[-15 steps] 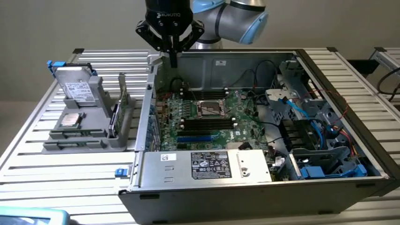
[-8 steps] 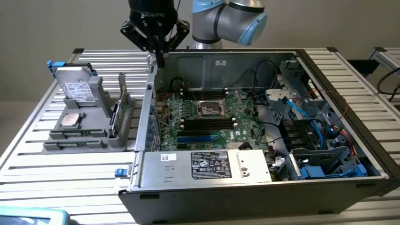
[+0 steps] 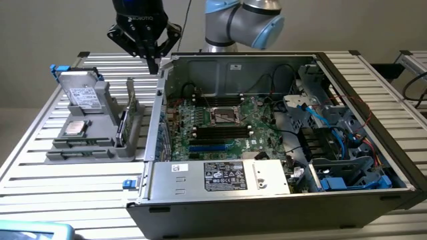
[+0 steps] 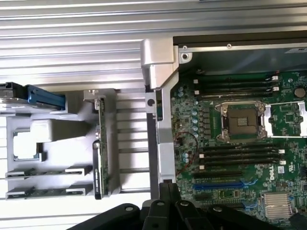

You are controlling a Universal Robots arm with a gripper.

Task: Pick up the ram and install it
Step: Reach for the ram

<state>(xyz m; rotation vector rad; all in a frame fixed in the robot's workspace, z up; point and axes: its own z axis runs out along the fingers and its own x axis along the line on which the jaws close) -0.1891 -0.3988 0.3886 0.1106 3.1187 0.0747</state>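
1. Exterior view: a slatted metal table (image 3: 40, 165) carries everything in the scene.
2. An open computer case (image 3: 267, 210) lies on its side and takes up the middle and the exterior view's right. Its green motherboard (image 3: 220, 130) faces up, with an empty processor socket (image 3: 225, 116) at its centre and dark memory slots on either side of the socket.
3. A grey parts holder (image 3: 105, 102) stands on the table just beside the case, on the exterior view's left. It carries a hard drive (image 3: 83, 95), a square silver processor chip (image 3: 75, 128) and an upright green card (image 3: 131, 107).
4. The black gripper (image 3: 154, 65) hangs above the case's far left corner, between the holder and the case wall. Its jaws are clenched together on nothing, and it touches nothing.
5. In the wrist view, the ram (image 4: 48, 171) is a thin green stick lying in a slot at the holder's end, with a second stick (image 4: 48, 191) parallel beside it. Both are well apart from the gripper.
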